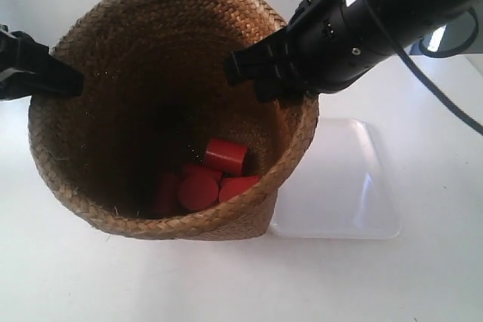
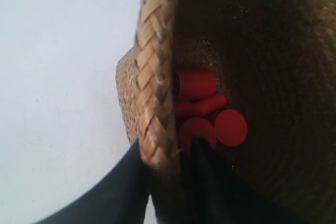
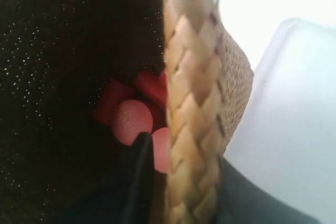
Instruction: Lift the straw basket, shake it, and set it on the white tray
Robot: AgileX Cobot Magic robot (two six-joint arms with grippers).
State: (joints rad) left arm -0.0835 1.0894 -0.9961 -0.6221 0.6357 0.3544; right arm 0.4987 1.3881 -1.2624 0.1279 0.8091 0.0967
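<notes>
The basket (image 1: 98, 133) is gripped at opposite points of its rim, with each pair of jaws clamped across the braid. The left gripper (image 2: 165, 156) is on the side away from the tray (image 1: 343, 186) and the right gripper (image 3: 184, 161) on the side facing it. The tray lies just beside the basket's base, so a sideways carry toward the right gripper's side is judged to be needed.

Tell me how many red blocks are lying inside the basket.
5 red blocks show, piled at the bottom of the basket: one on top, one in front of it, one against the near wall, one in shadow beside them, one partly hidden among them. Others may hide beneath.
</notes>
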